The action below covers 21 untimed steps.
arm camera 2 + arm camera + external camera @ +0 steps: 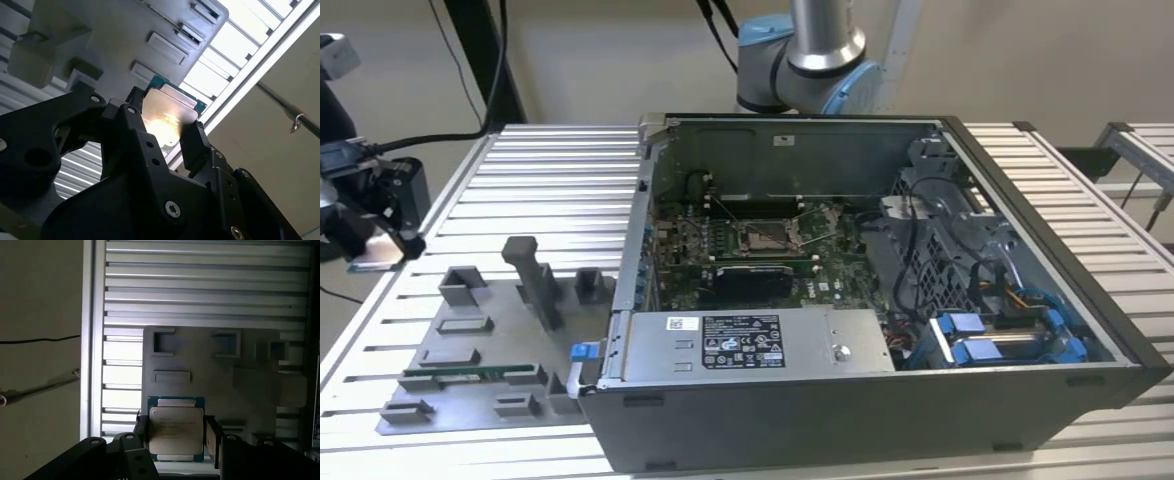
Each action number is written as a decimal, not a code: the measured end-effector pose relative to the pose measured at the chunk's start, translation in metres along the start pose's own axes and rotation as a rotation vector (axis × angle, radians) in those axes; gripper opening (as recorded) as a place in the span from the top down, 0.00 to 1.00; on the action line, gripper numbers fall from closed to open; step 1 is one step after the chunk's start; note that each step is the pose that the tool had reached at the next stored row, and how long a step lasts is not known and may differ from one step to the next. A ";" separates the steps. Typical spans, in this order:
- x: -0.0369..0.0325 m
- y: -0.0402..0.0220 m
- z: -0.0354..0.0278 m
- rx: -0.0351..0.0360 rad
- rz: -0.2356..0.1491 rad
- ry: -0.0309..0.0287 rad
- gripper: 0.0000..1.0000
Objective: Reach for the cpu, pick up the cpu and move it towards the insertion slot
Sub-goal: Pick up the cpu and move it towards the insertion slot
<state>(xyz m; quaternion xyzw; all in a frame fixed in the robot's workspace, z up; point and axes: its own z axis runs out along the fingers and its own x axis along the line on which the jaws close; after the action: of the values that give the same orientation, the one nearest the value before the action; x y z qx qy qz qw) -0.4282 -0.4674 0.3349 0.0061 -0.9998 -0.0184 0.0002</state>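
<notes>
- In both wrist views the gripper (175, 436) pinches the cpu (176, 426) by two opposite edges, with a black finger (141, 431) on each side.
- The cpu's silvery-grey lid faces the cameras, and the grey fixture plate (200, 357) and slatted table (200, 290) lie behind it.
- In the exterior view the insertion slot (765, 237) sits on the motherboard (834, 285) inside the open computer case (1014, 400).
</notes>
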 end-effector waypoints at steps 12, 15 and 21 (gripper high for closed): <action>0.0000 0.0007 -0.0157 0.0078 0.000 0.0001 1.00; 0.0000 0.0009 -0.0209 0.0106 0.000 0.0001 1.00; 0.0000 0.0012 -0.0306 0.0148 0.000 0.0002 1.00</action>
<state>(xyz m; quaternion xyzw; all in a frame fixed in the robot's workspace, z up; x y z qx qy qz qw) -0.4282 -0.4673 0.3655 0.0061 -0.9999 -0.0110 0.0003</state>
